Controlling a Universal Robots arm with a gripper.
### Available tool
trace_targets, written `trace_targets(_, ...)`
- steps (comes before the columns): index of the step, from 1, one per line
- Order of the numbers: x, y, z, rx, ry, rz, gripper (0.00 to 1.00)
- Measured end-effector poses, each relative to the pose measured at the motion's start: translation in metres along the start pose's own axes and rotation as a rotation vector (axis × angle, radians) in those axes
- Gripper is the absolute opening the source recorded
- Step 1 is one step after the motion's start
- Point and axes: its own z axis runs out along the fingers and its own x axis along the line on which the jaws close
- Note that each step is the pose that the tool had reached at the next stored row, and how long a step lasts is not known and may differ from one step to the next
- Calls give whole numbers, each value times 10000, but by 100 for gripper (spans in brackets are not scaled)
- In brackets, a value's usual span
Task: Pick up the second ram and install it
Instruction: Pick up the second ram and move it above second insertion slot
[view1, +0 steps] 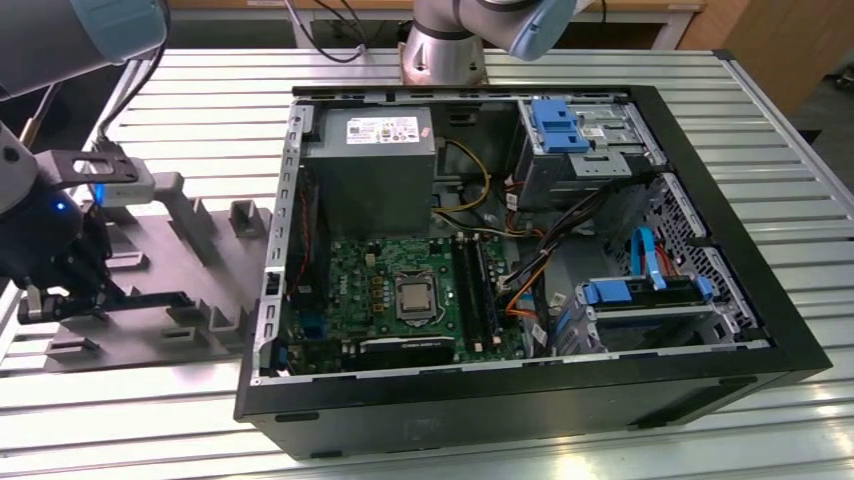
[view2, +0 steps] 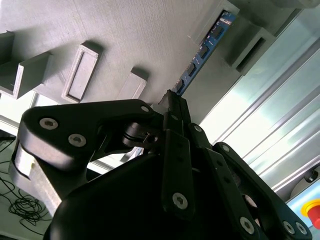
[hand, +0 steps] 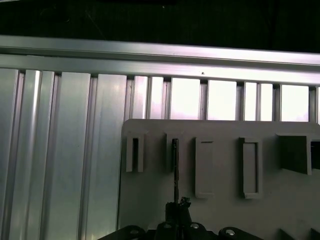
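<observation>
Standing on edge, the second ram (view2: 206, 45) sits in a slot of the grey fixture block (view2: 125, 30), near the counter (view1: 147, 420) edge at the exterior view's left. Thin board, small chips down one face. (Obs. 1)

Tool (view2: 172, 104) state? (Obs. 2)

Clenched, by the look of it, with the fingertips pinched near the middle of the stick. In the first wrist view the board runs edge-on straight into the tool (hand: 177, 212). (Obs. 1)

Handling? (Obs. 2)

My judgement: very light, stiff along its length, brittle under twist. Avoid the chips and contact edge. The flat faces are slick, so pinch squarely across the thickness on bare board. An end grip would make a long lever, and any tilt could bind it in the slot. (Obs. 1)

Surroundings? (Obs. 2)

Open computer case (view1: 747, 330) mid-counter, green motherboard (view1: 387, 290) inside, well apart from the fixture. (Obs. 1)
</observation>
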Motion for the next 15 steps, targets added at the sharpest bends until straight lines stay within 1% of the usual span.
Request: trace_targets(15, -1, 1, -39, 0, -4, 0, 12)
